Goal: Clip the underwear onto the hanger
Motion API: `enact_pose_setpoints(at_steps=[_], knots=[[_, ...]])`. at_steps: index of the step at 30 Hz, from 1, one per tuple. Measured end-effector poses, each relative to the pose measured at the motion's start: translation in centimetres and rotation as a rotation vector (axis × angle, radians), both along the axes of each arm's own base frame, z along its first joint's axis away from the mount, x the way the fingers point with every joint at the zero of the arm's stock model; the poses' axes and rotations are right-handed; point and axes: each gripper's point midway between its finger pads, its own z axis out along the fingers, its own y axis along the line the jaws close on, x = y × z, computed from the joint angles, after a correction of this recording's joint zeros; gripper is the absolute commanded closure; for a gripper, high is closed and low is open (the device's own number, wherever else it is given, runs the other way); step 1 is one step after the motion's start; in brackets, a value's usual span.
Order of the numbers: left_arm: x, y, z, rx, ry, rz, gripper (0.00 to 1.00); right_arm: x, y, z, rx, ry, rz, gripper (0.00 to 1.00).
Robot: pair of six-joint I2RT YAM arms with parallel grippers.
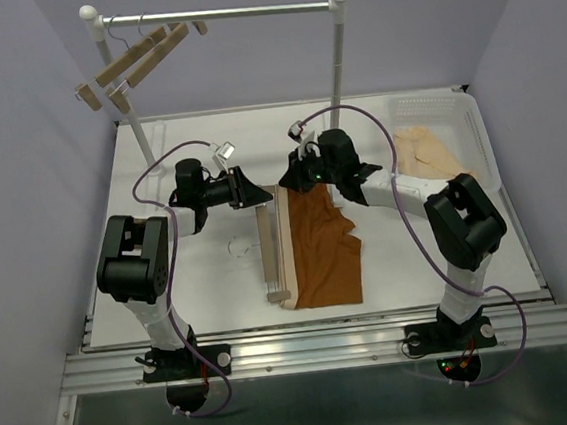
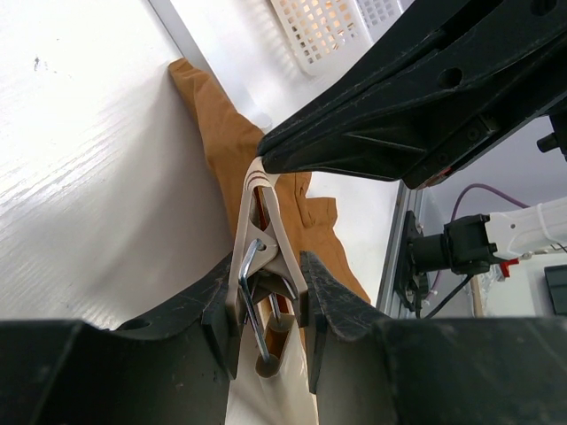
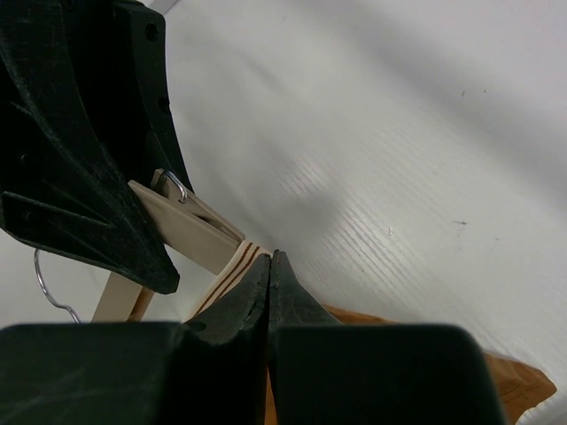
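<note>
The hanger (image 1: 265, 249) is held up off the white table at its far end with its bar running front to back. Beside it on the right the rust-brown underwear (image 1: 322, 249) is held up by its waistband. My left gripper (image 2: 266, 292) is shut on the hanger's far wooden clip (image 2: 263, 252), pressing its tail ends together. The pale striped waistband (image 2: 257, 177) sits between the clip's jaws. My right gripper (image 3: 270, 258) is shut and pinches that waistband (image 3: 232, 263) just past the clip (image 3: 190, 226). In the top view both grippers, left (image 1: 251, 190) and right (image 1: 290, 177), meet at the hanger's far end.
A clothes rail (image 1: 214, 14) stands at the back, with other wooden hangers (image 1: 138, 56) at its left end. A white basket (image 1: 435, 113) at the back right holds a pale beige garment (image 1: 434, 153). The right arm reaches across from the right.
</note>
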Motion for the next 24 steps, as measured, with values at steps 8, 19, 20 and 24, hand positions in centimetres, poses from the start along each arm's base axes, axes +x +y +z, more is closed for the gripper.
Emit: enact_pose_setpoints(at_steps=[8,19,20,24], knots=[[0.0,-0.02,0.0,0.0,0.0,0.0,1.0,-0.34,0.41,0.04,0.001,0.0,0.01,0.99],[-0.16,-0.44,-0.07,0.004,-0.001,-0.004,1.0,-0.83,0.87,0.4,0.023,0.017,0.037,0.99],[-0.14,-0.45,-0.09,0.005,-0.002,-0.003,1.0,-0.87,0.94,0.51,0.027,0.02,0.04,0.99],[-0.05,-0.51,-0.19,0.01,-0.002,0.004,1.0,-0.98,1.09,0.74,0.035,0.028,0.046,0.99]])
